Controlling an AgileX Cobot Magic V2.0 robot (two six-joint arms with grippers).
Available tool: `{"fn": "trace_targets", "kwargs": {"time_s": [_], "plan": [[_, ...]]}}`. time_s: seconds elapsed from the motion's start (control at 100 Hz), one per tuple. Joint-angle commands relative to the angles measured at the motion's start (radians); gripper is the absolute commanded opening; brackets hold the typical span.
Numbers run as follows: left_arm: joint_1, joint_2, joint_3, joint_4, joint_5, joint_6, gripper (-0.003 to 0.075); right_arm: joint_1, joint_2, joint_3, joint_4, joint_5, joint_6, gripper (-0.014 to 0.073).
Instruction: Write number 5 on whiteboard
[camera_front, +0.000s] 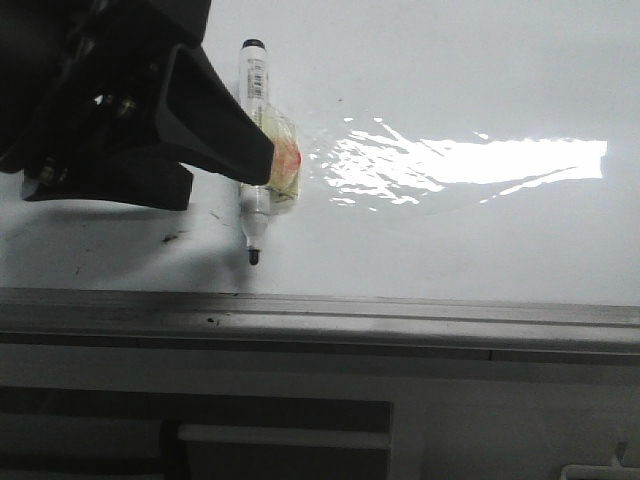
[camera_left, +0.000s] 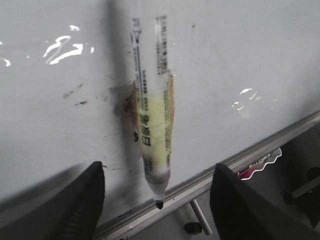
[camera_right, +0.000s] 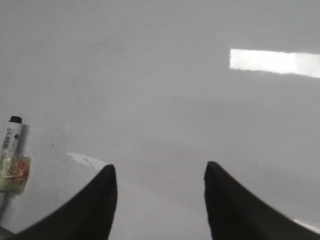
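A white marker (camera_front: 258, 150) with a yellowish tape wrap and a bare black tip lies on the glossy whiteboard (camera_front: 450, 80), its tip towards the grey edge rail (camera_front: 400, 315). My left gripper (camera_front: 225, 178) hovers over it, open. In the left wrist view the marker (camera_left: 152, 125) lies between the wide-apart fingers (camera_left: 85, 200), untouched. My right gripper (camera_right: 159, 190) is open and empty over bare board (camera_right: 175, 75), with the marker (camera_right: 11, 150) off to one side. No number 5 shows on the board.
Small black smudges (camera_front: 170, 238) mark the board near the marker tip. Bright glare (camera_front: 470, 160) lies across the board's middle. Grey panels (camera_front: 300, 440) sit below the rail. A red-and-white object (camera_left: 260, 162) shows under the rail.
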Motion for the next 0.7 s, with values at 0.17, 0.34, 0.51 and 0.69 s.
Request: {"fn": "trace_targets", "kwargs": {"time_s": [0.17,0.34,0.51,0.69], "plan": [[-0.025,0.028,-0.033,-0.020,-0.149,0.000,0.0420,-0.002,0.015,-0.035,0.001,-0.067,-0.008,0.0355],[-0.026,0.099,-0.033,-0.054,-0.142,0.000,0.0420,-0.002,0.015,-0.035,0.003,-0.067,-0.008,0.0355],[-0.026,0.118,-0.033,-0.061,-0.146,0.000,0.0358,-0.002,0.015,-0.035,0.003,-0.049,-0.008,0.0355],[-0.026,0.113,-0.033,-0.061,-0.122,0.000,0.0033,-0.002,0.015,-0.035,0.020,-0.004,-0.008,0.0355]]}}
